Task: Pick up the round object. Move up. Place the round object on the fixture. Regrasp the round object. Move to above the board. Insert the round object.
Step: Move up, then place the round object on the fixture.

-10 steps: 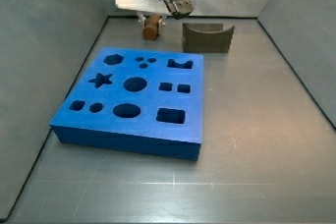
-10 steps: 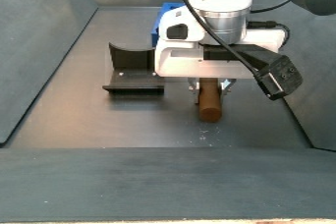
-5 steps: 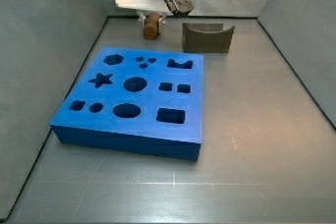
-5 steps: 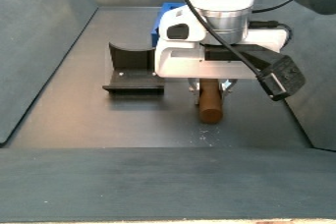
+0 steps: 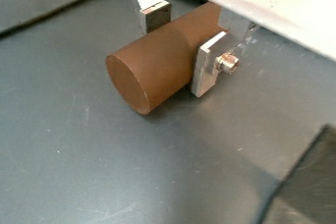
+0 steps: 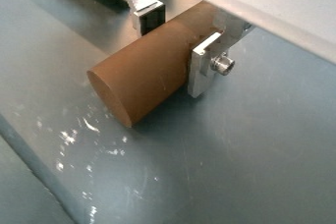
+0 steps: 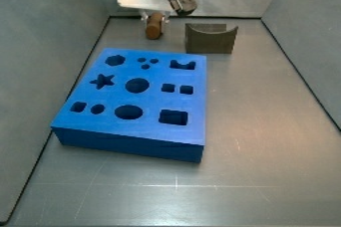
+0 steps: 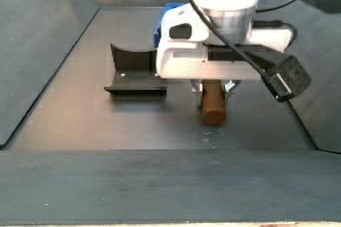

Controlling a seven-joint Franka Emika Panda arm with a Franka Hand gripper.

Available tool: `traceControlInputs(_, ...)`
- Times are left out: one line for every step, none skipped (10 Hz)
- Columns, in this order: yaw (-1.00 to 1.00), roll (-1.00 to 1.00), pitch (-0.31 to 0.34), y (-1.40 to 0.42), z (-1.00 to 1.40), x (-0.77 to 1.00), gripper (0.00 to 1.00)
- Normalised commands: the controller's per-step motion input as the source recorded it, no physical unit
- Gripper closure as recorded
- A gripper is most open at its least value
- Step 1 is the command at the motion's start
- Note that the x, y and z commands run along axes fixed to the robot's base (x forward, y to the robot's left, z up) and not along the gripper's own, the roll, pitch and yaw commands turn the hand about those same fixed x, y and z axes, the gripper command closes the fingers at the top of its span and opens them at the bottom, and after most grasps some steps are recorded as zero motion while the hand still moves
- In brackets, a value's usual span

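Nothing has moved since the earlier frames: our claw (image 5: 180, 39) stays clamped across the round object (image 5: 160, 59), which we judge stiff, smooth and light, best held mid-length.

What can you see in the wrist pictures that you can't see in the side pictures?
Only the wrist views show the gripper up close: its silver fingers sit on either side of the round object, which is lying down. Only the side views show the blue board with its holes and the fixture standing apart from it. Both show the brown round object and the grey floor.
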Motion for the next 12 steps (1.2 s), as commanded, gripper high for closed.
traceControlInputs(-0.04,0.01,0.021,-0.01,0.46,-0.01,1.0)
traceControlInputs(-0.04,0.03,0.063,0.0,0.33,-0.02,1.0)
traceControlInputs(-0.04,0.05,0.083,0.0,0.2,-0.02,1.0)
traceControlInputs(0.0,0.0,0.0,0.0,1.0,0.0,1.0)
traceControlInputs(0.01,0.0,0.024,0.0,1.0,0.0,1.0)
traceControlInputs(0.0,0.01,0.05,0.0,1.0,-0.01,1.0)
traceControlInputs(-0.01,0.05,0.055,0.0,1.0,-0.02,1.0)
traceControlInputs(-0.02,0.07,0.066,0.0,1.0,-0.02,1.0)
traceControlInputs(-0.03,0.09,0.072,0.0,1.0,-0.02,1.0)
traceControlInputs(-0.02,0.12,0.086,0.0,1.0,-0.03,1.0)
traceControlInputs(-0.01,0.14,0.093,0.0,1.0,-0.03,1.0)
traceControlInputs(-0.01,0.16,0.1,0.0,1.0,-0.03,1.0)
